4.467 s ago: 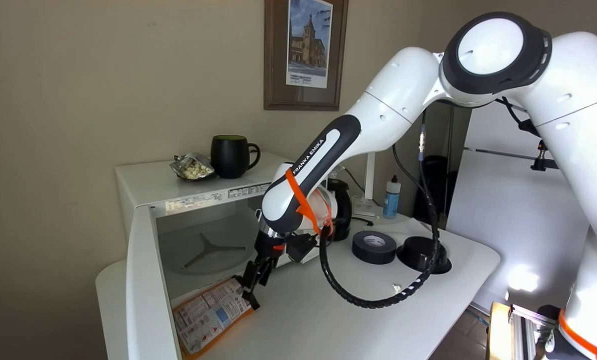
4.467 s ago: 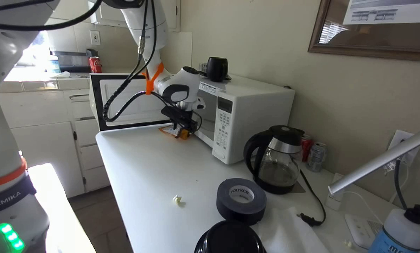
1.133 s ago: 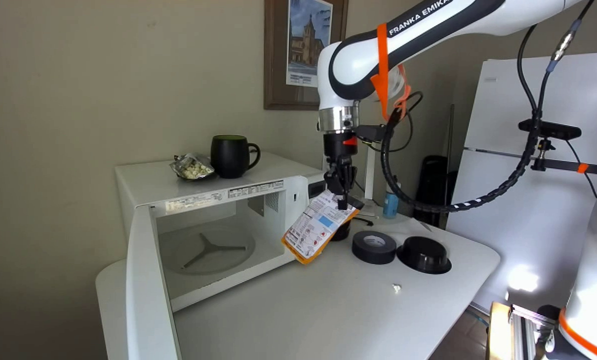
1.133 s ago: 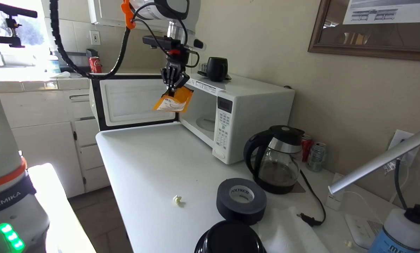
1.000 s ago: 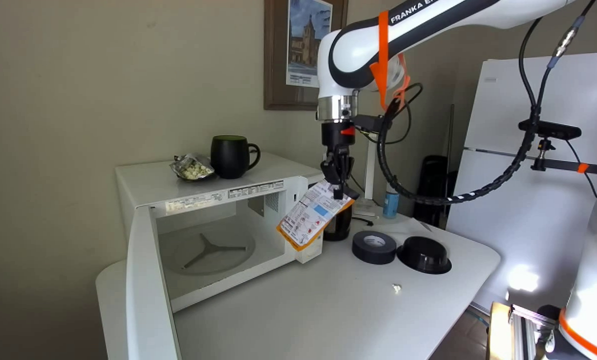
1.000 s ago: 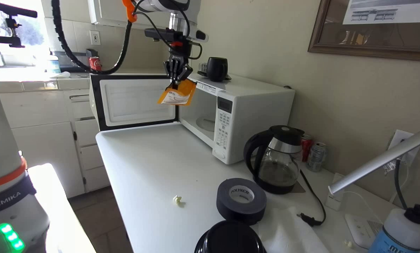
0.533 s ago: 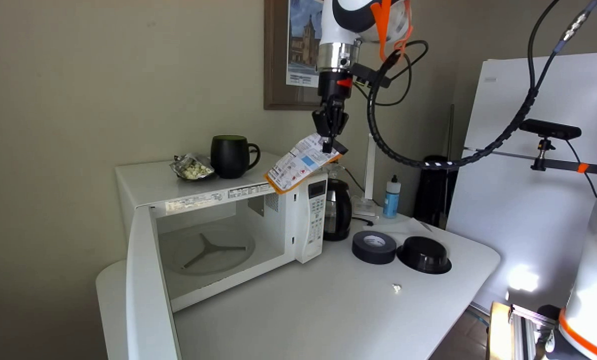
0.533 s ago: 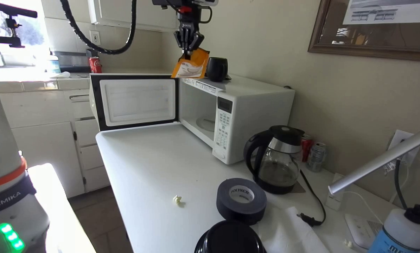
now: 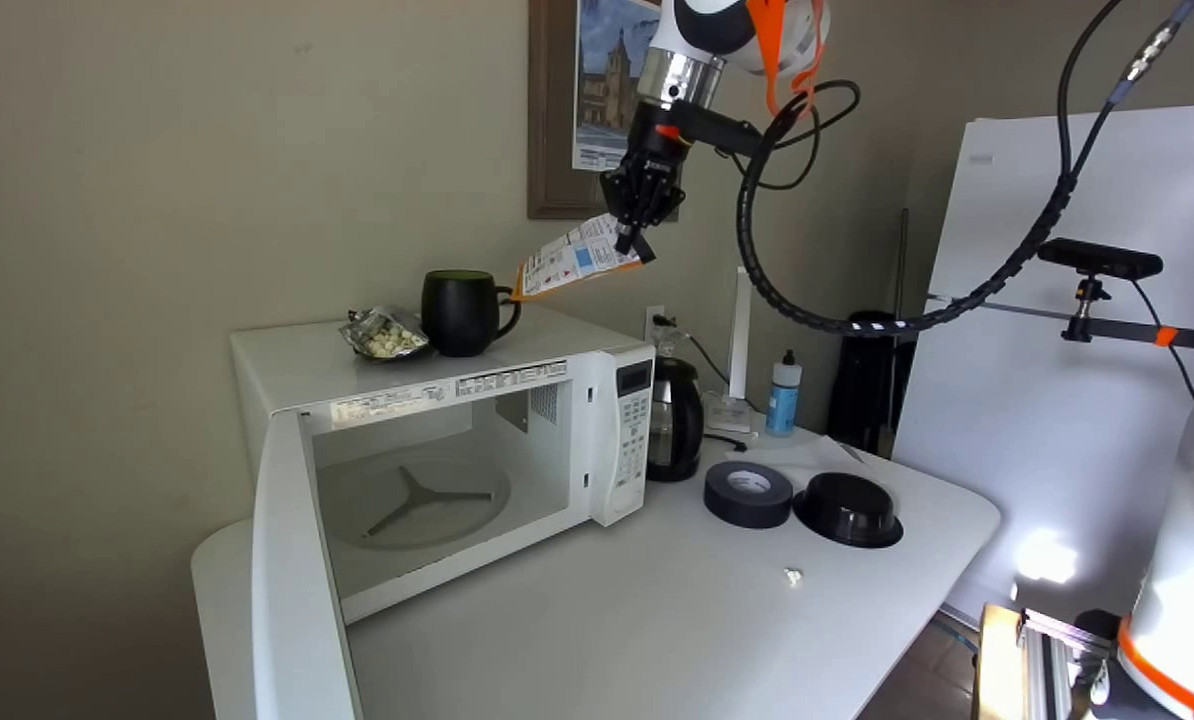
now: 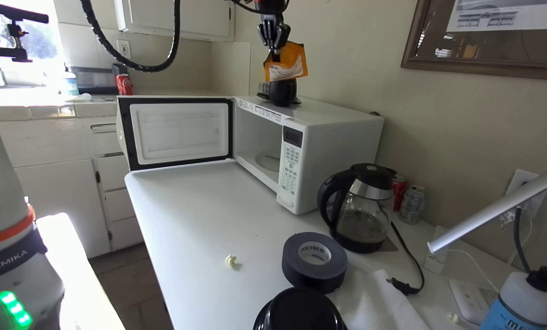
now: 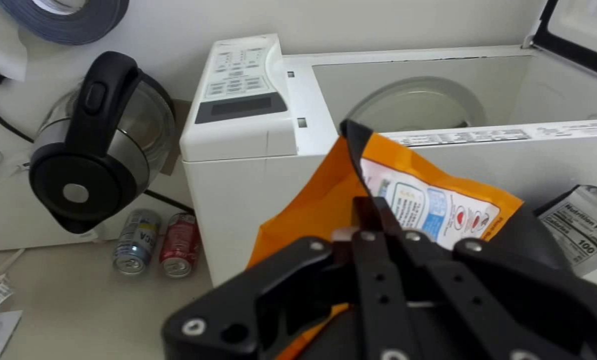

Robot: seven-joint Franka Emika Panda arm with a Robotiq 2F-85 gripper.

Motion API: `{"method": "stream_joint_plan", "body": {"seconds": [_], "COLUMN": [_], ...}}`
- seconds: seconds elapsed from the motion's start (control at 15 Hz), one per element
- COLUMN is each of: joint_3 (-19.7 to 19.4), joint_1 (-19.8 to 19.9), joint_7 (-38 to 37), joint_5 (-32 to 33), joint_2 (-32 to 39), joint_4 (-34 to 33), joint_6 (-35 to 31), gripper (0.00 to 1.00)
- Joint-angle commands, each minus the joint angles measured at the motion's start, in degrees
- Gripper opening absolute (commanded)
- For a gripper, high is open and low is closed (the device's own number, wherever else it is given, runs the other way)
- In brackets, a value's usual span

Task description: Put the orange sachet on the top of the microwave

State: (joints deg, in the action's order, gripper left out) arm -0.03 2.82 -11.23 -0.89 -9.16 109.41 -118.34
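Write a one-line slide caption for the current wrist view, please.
The claw grips an orange sachet above the open microwave, a glass kettle and two soda cans alongside.

A kettle [image 10: 363, 211] stands near two cans [image 10: 412, 205], tape [image 10: 312, 276] and perhaps a paper towel [image 10: 376, 302].

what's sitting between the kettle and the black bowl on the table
A roll of dark tape lies between the kettle and the black bowl; both exterior views show it.
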Motion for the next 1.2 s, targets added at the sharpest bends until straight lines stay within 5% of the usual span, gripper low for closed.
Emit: {"method": "stream_joint_plan", "body": {"seconds": [0.0, 0.53, 0.93, 1.13], "joint_3": [-0.17, -1.19, -2.30, -2.51], "joint_1": [0.73, 3.56, 2.88, 2.38], "joint_7": [-3.02, -17.04, -14.01, -11.21], "joint_5": [4.17, 8.52, 6.66, 3.58], "joint_2": [0.15, 2.93, 11.06, 14.08], "joint_4": [-0.64, -1.04, -2.56, -3.98], "joint_6": [3.11, -4.66, -19.13, -19.05], "gripper": [0.00, 0.00, 0.00, 0.05]}}
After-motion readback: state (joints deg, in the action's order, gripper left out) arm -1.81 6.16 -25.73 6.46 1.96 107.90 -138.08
